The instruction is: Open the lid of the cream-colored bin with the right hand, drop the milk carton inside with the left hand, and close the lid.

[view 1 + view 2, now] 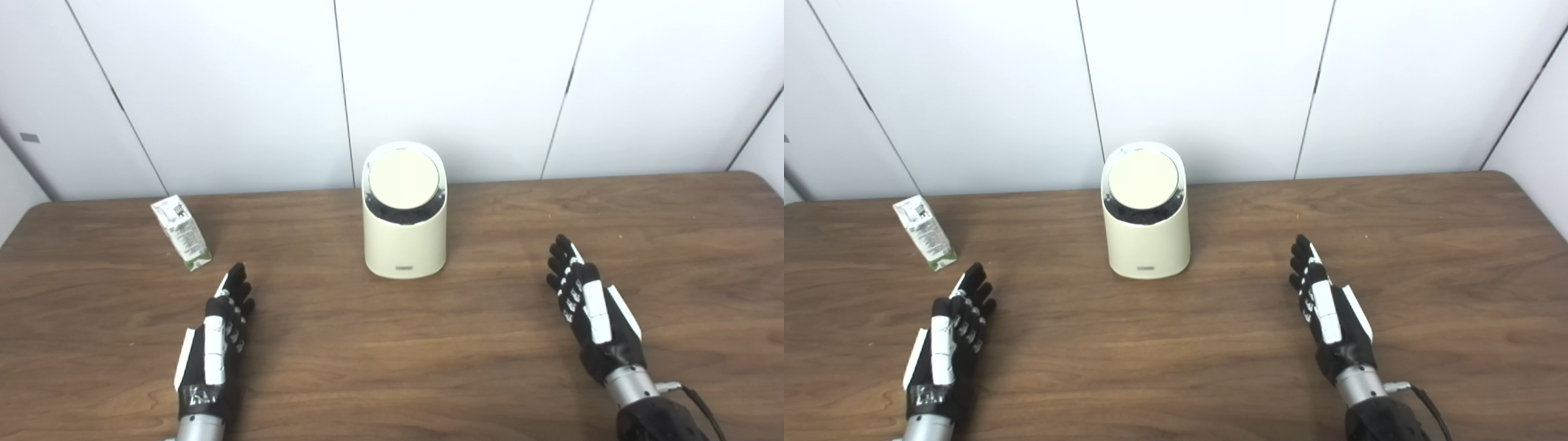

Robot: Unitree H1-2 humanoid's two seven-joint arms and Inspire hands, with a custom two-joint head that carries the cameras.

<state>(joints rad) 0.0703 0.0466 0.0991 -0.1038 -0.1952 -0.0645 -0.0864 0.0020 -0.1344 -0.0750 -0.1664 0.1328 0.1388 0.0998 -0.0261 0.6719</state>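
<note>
Both hands, left [214,343] and right [591,315], lie spread and empty; the light, crushable carton [182,233], upper left, wants a gentle side grasp.

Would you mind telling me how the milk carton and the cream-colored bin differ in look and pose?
The milk carton is small, boxy, white with green print, and leans; the cream-colored bin is larger, rounded, plain cream, and stands upright. The carton sits far left; the bin sits centre. Both rest on the table, untouched.

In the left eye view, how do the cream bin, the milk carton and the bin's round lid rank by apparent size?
1. Cream-colored plastic bin, largest.
2. Its round cream lid.
3. Small white-and-green milk carton, though lid and carton look close, so that order is unsure.
</note>
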